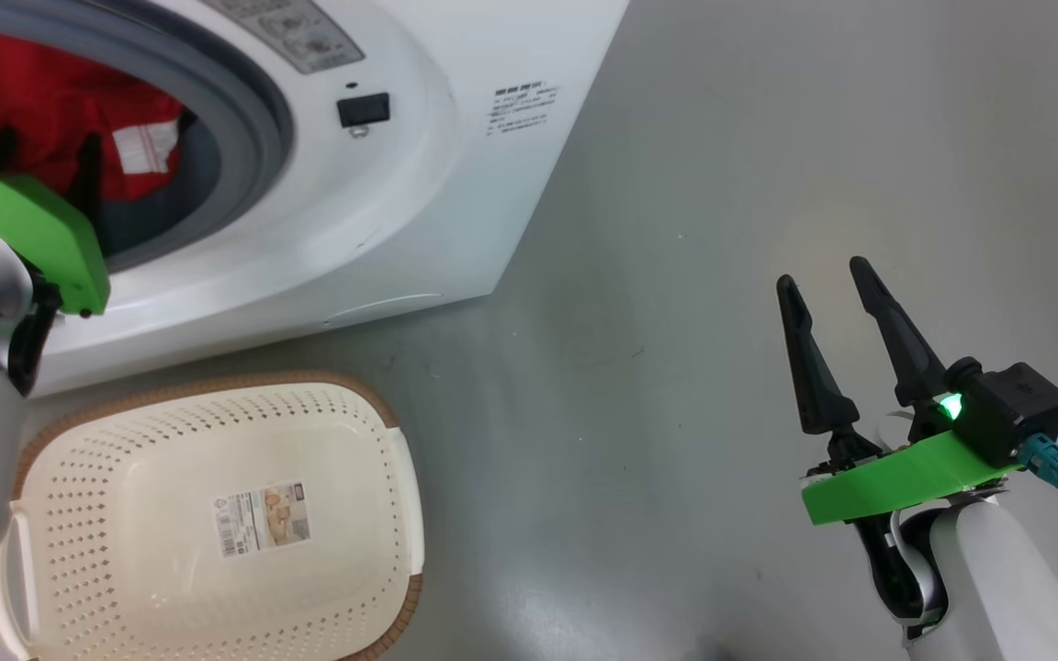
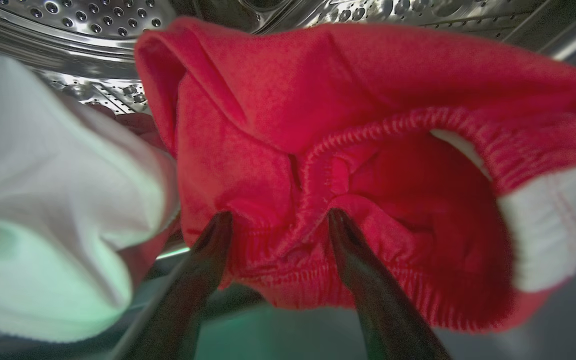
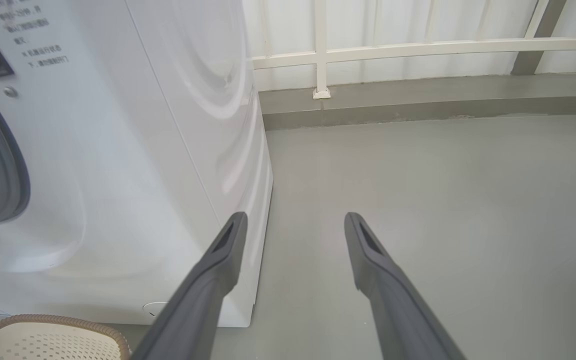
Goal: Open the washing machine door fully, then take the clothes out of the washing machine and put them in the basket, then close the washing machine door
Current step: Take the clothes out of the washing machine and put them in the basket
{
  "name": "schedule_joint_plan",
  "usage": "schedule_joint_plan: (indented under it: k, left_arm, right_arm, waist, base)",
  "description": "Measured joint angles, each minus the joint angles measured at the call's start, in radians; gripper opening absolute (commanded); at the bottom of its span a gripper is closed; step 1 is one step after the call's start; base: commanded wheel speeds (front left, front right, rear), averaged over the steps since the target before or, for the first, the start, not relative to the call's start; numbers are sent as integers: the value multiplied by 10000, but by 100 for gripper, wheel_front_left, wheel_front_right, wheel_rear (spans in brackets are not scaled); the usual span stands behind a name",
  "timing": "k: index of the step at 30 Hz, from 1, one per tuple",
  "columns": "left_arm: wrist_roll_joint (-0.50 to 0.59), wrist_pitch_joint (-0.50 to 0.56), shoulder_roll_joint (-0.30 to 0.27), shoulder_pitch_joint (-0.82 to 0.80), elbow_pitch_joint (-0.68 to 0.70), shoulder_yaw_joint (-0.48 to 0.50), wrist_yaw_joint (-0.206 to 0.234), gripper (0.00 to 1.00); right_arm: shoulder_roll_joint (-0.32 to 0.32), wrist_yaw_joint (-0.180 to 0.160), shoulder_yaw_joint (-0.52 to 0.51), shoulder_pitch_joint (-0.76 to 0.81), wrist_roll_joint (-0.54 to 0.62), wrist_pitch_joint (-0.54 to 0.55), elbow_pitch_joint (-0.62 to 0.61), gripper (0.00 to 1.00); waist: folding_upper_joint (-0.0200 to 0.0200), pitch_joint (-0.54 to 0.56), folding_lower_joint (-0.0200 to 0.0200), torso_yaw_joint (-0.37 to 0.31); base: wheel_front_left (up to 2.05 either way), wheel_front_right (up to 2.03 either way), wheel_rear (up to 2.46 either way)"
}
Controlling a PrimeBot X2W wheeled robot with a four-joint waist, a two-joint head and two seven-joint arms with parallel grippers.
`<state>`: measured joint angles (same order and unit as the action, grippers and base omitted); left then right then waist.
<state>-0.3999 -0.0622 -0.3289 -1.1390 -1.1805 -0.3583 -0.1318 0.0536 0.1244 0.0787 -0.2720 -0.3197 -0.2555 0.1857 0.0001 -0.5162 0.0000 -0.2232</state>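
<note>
Grey floor (image 1: 722, 184), head view: the washing machine (image 1: 455, 184) stood with its mouth uncovered, red clothes (image 1: 51, 101) inside. The basket (image 1: 152, 551) sat just below, likely for a short drop. Right gripper (image 1: 823, 273) hung spread over bare floor, holding nothing.

Left wrist view: left gripper (image 2: 279, 216) spread, tips straddling the red hem (image 2: 393, 125) inside the drum (image 2: 93, 15); a white garment (image 2: 43, 175) crowded beside it.

Right wrist view: railing (image 3: 418, 47) behind, well apart.

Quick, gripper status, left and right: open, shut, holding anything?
Left gripper: open, straddling a fold of the red garment inside the drum, not clamped on it.
Right gripper: open, empty, above the floor.
</note>
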Motion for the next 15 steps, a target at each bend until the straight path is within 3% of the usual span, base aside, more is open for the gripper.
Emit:
schedule_joint_plan:
  k: [6, 7, 8, 10, 11, 15]
  left_arm:
    - [-173, -105, -94, -314, -311, -314, 0, 100]
    - [-213, -113, -98, -344, -347, -357, 0, 82]
    - [-263, -140, -94, -350, -378, -399, 0, 45]
    - [-339, -205, -90, -351, -483, -506, 0, 12]
    - [-351, -267, -92, -351, -523, -546, 0, 0]
    - [-481, -403, -59, -343, -619, -729, 0, 0]
  right_arm:
    - [-12, 0, 29, -5, -36, 0, -4, 100]
    - [-13, 0, 29, -7, -36, 0, -4, 100]
    - [-15, 0, 29, -10, -36, 0, -4, 100]
    - [-15, 0, 27, -12, -36, 0, -2, 100]
    - [-15, 0, 25, -12, -36, 0, 0, 100]
    - [-17, 0, 13, -13, -36, 0, 4, 100]
  waist:
    - [0, -140, 0, -126]
    - [0, -146, 0, -142]
    - [0, -145, 0, -152]
    - [0, -124, 0, -161]
    - [0, -107, 0, -163]
    - [0, -9, 0, -150]
  base:
    - [0, 0, 0]
    - [0, 0, 0]
    - [0, 0, 0]
    - [0, 0, 0]
    - [0, 0, 0]
    - [0, 0, 0]
